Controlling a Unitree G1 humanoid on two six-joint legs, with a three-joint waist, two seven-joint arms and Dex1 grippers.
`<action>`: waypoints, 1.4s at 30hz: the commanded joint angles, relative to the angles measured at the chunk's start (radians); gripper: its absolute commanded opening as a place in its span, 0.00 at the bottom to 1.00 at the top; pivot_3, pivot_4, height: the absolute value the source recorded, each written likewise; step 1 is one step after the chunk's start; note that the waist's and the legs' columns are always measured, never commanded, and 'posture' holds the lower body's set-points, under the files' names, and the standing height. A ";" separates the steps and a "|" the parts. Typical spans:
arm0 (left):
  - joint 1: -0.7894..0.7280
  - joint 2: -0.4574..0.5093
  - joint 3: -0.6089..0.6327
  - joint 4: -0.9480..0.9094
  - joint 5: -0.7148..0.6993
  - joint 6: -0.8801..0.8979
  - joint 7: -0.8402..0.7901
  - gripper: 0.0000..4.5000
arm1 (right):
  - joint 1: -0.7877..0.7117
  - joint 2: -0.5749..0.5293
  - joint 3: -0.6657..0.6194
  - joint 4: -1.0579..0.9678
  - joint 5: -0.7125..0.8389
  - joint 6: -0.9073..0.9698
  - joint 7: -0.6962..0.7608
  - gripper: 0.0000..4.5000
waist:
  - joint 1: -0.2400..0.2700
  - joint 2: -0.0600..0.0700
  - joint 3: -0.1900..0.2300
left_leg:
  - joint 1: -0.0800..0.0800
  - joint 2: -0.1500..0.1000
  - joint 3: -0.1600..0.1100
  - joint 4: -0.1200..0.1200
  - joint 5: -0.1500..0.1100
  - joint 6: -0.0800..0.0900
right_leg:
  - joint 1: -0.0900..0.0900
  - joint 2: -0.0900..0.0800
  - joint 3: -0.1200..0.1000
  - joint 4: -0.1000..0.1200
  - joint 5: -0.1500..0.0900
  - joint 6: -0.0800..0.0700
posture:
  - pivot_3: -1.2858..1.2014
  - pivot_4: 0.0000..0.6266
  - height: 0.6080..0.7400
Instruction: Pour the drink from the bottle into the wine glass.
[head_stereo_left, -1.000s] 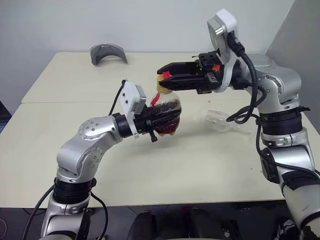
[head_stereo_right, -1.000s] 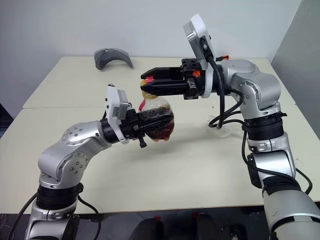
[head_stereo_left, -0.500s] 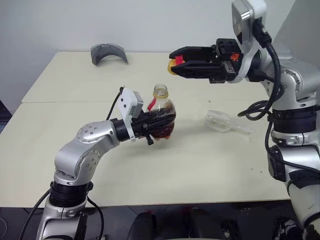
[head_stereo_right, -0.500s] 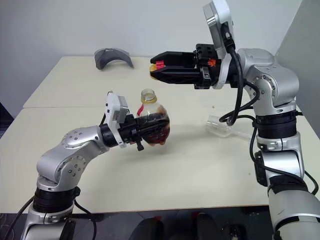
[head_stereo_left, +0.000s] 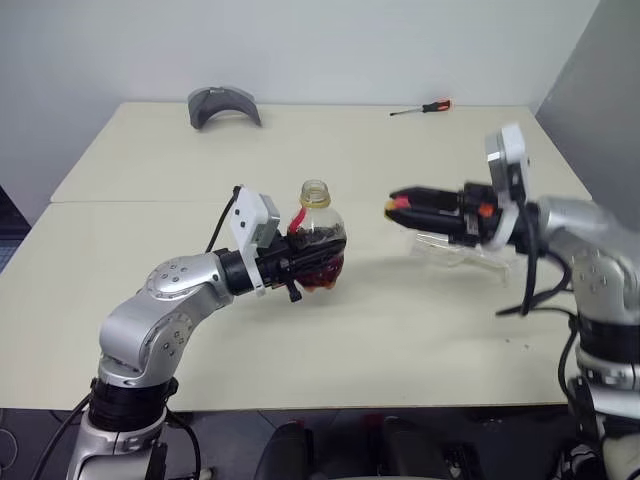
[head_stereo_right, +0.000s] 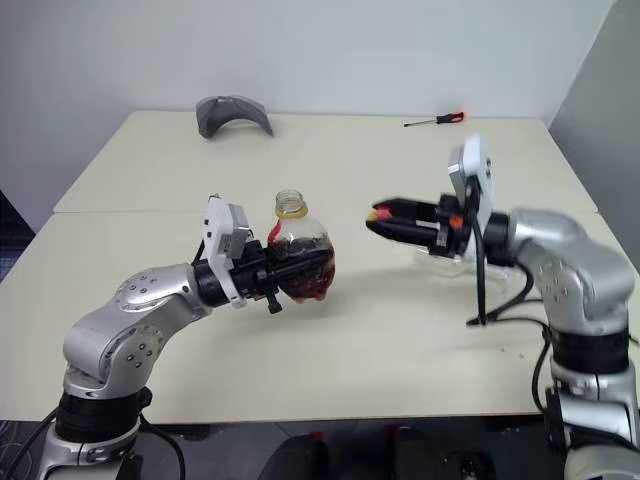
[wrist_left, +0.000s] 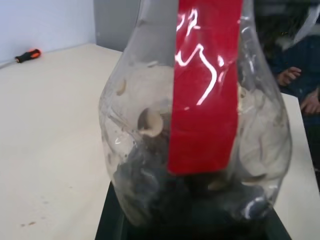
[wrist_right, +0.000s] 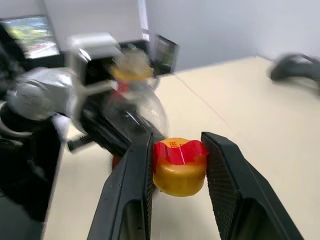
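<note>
The yellow cap (wrist_right: 179, 167), now off the bottle (head_stereo_left: 318, 247), has been carried down to three o'clock, pinched in the right gripper (head_stereo_left: 397, 206). The opened bottle is clamped upright by the left gripper (head_stereo_left: 300, 268); the wine glass (head_stereo_left: 455, 247) lies toppled and must be righted before pouring.

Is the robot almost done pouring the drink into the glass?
Not yet. The yellow cap is off, pinched in the right claw. The left claw holds the open bottle upright, drink inside. The wine glass lies on its side, so standing it up and pouring remain.
</note>
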 joint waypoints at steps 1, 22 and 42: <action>-0.022 -0.003 0.017 -0.033 -0.022 -0.009 0.007 0.19 | 0.096 0.034 -0.044 -0.158 -0.015 -0.004 -0.165 0.27 | 0.000 0.000 0.000 | 0.001 0.000 0.000 0.000 0.000 0.000 | 0.000 0.000 0.001 0.001 0.000 0.000 | 0.52 0.24 1.00; -0.045 -0.035 -0.025 -0.033 -0.032 -0.004 0.008 0.19 | 0.405 0.258 0.169 0.059 -0.519 -0.427 -0.548 0.27 | 0.002 0.000 0.000 | 0.002 0.000 0.001 0.000 0.002 -0.004 | 0.000 0.002 0.002 0.000 0.000 0.000 | 0.52 0.24 1.00; -0.053 -0.030 -0.018 -0.021 -0.030 -0.007 0.008 0.19 | 0.419 0.215 0.109 0.067 -0.486 -0.335 -0.472 0.99 | 0.002 0.000 0.000 | 0.002 0.000 0.001 0.000 0.002 -0.003 | 0.001 0.002 0.002 0.000 0.000 0.000 | 0.52 0.24 1.00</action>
